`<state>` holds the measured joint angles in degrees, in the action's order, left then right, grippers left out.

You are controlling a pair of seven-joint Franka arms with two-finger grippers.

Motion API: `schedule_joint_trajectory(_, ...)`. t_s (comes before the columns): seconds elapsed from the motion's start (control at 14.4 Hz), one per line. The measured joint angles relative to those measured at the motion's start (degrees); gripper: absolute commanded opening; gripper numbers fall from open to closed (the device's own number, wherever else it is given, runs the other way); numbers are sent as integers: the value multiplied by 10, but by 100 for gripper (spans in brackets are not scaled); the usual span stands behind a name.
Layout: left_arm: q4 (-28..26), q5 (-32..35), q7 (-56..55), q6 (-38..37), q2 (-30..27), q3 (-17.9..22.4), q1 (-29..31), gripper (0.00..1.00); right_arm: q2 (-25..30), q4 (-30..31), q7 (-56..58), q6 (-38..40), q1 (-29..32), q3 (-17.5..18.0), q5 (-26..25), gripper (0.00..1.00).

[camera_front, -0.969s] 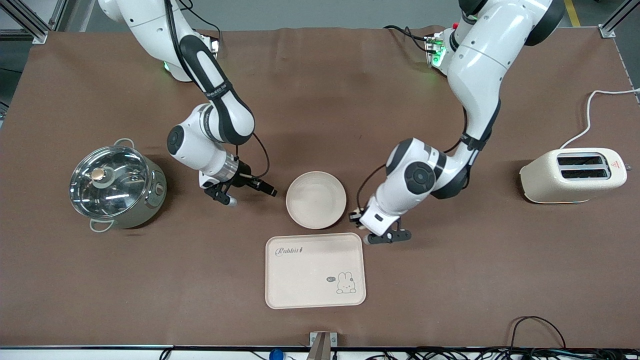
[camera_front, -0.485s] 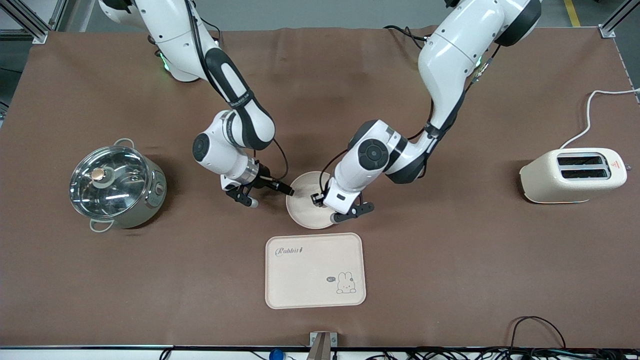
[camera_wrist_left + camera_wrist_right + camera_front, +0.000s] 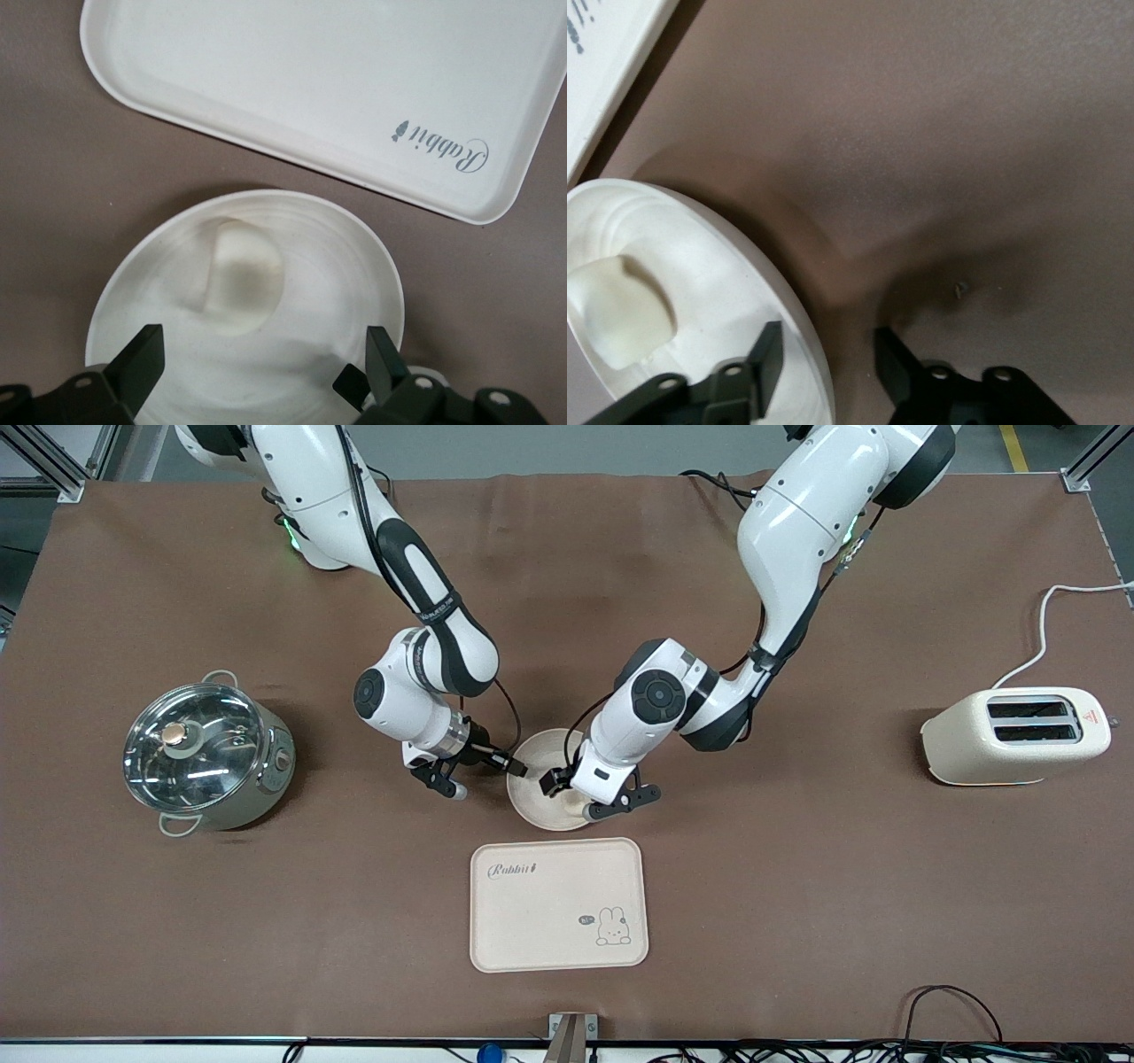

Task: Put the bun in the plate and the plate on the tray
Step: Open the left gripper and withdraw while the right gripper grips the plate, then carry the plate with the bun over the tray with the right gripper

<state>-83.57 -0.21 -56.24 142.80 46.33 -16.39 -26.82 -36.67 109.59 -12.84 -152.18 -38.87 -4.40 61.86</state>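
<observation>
Cream-white on brown: the bun (image 3: 241, 276) is lying in the plate (image 3: 530, 804), which is sitting on the table (image 3: 797, 903) just farther from the front camera than the tray (image 3: 557, 904), close to it but not touching. The left gripper (image 3: 592, 797) is hanging over the plate, its fingers (image 3: 142, 365) spread wide and holding nothing, the bun showing between them below. The right gripper (image 3: 485, 772) is sitting at the plate's rim on the side toward the right arm's end, jaws open and straddling that rim: one finger (image 3: 769, 356) inside, one outside.
</observation>
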Motion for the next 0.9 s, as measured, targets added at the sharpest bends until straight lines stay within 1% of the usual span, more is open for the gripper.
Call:
schedule_joint_trajectory(0.07, 3, 20, 4, -4, -1, 3, 1, 100, -3, -3, -2, 0, -1, 0, 0, 33)
schedule_joint_trajectory(0.14, 8, 48, 19, -23, -6, 10, 5, 100, -6, -7, -5, 0, -2, 0, 0, 21)
schedule_joint_trajectory(0.21, 14, 74, 58, -63, -16, 14, 18, 100, -10, -11, -8, 0, -3, 0, 0, 8)
schedule_joint_trajectory(0.28, 21, 87, 118, -111, -33, 15, 39, 100, -14, -16, -10, 0, -4, 0, 0, 3)
schedule_joint_trajectory(0.35, 28, 92, 181, -156, -57, 16, 63, 100, -14, -20, -11, 0, -4, 0, 0, 1)
schedule_joint_trajectory(0.55, 37, 98, 332, -291, -154, 18, 135, 100, -13, -27, -12, 3, -6, 1, 0, 0)
schedule_joint_trajectory(0.76, 57, 98, 424, -430, -245, 19, 195, 100, -13, -28, -12, 2, -7, 0, 1, 0)
schedule_joint_trajectory(0.9, 65, 88, 468, -487, -296, 19, 235, 100, -11, -31, -12, 1, -7, 0, 1, 0)
